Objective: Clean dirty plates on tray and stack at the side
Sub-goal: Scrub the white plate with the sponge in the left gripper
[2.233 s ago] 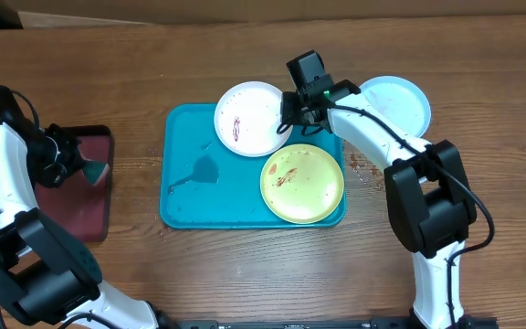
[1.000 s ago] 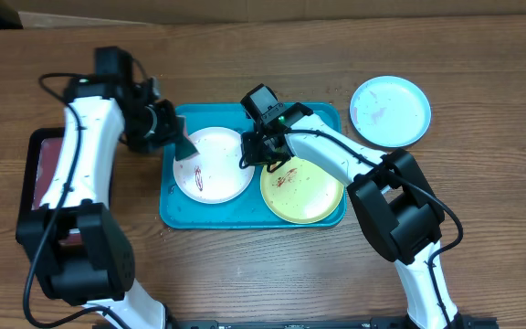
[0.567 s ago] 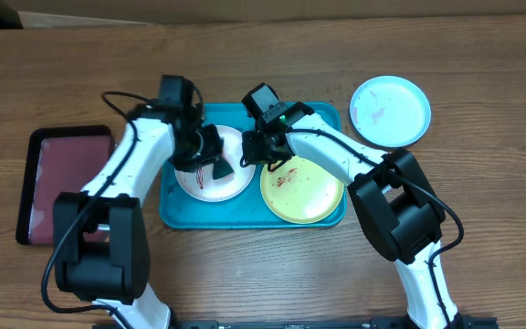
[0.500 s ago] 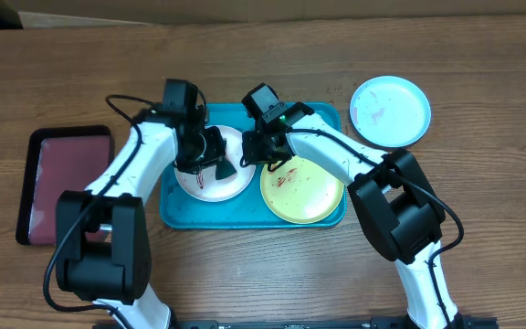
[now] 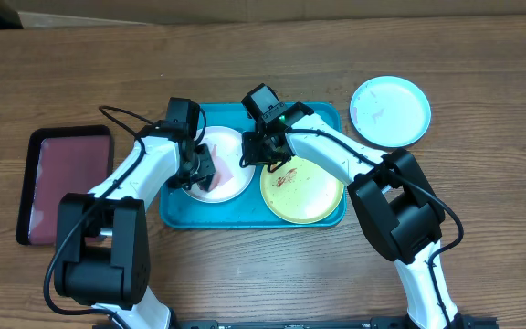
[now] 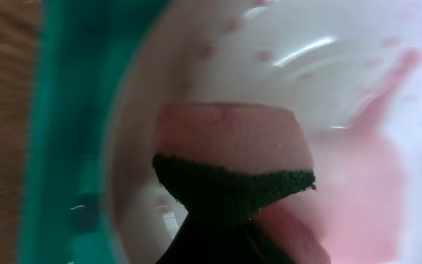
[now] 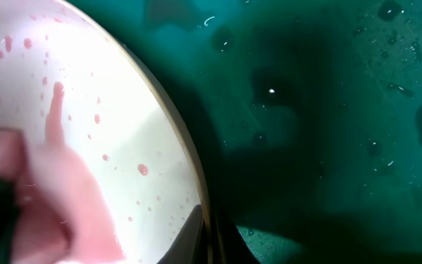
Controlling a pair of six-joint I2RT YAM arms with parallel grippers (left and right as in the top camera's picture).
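The white plate (image 5: pixel 226 157) lies on the left half of the turquoise tray (image 5: pixel 183 206), wet with pink smears (image 6: pixel 387 169) (image 7: pixel 108 110). My left gripper (image 5: pixel 201 168) is shut on a pink sponge with a dark green scrub layer (image 6: pixel 233 158) and presses it onto the white plate. My right gripper (image 5: pixel 252 157) is shut on the white plate's right rim (image 7: pixel 196 191). The yellow-green plate (image 5: pixel 309 192) with reddish smears lies on the tray's right half. The light blue plate (image 5: pixel 391 110) lies on the table to the right of the tray.
A dark maroon tray (image 5: pixel 62 183) with a black rim lies at the left on the wooden table. Water drops lie on the turquoise tray floor (image 7: pixel 357 88).
My left arm came over from the maroon tray with the sponge and now rubs the white plate. My right gripper dragged the white plate to the tray's left half and keeps holding its rim.
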